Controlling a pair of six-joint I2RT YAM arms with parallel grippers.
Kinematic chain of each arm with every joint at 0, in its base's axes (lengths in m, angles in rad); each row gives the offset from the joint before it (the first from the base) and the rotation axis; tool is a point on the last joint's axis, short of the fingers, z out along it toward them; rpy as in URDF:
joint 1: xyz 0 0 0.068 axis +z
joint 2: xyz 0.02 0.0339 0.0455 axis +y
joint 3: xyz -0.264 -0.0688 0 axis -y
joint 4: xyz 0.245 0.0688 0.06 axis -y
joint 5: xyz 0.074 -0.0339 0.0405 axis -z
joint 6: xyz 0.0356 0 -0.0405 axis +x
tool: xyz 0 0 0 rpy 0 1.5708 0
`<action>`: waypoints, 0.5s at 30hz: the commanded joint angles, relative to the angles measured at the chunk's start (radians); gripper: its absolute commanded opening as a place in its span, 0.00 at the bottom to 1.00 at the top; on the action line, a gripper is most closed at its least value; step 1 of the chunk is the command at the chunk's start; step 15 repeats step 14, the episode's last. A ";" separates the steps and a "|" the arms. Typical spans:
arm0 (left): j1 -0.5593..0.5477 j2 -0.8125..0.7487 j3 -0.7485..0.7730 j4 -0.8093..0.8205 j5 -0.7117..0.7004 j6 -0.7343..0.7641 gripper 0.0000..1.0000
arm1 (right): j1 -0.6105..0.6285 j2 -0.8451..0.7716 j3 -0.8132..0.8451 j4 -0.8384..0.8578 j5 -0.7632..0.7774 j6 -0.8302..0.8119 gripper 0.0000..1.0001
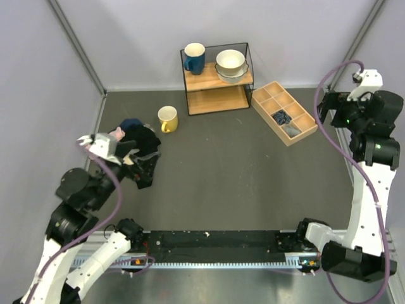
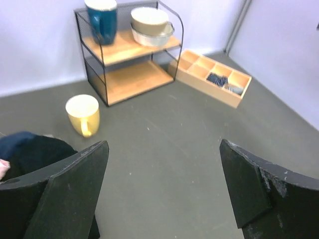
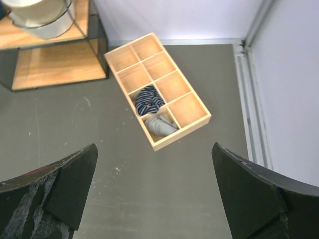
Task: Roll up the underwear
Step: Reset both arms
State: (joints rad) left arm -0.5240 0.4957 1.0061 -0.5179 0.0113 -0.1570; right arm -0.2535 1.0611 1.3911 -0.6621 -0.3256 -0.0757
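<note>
The underwear lay bunched in the end compartment of the wooden tray at the far right of the bench, directly beside the dark blue striped bundle in the adjoining compartment. The left fingers were spread wide and held nothing, raised high above the level of a pile of dark clothes near the yellow mug. The right fingers were likewise spread wide and empty, raised above the bench, well apart from the tray
</note>
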 commanded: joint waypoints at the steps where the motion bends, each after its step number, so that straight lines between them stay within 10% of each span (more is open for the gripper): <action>1: 0.005 -0.011 0.092 -0.126 -0.091 -0.013 0.99 | 0.000 -0.093 -0.010 0.001 0.171 0.126 0.99; 15: 0.005 -0.040 0.140 -0.209 -0.094 -0.018 0.99 | 0.000 -0.210 0.028 -0.028 0.109 0.108 0.99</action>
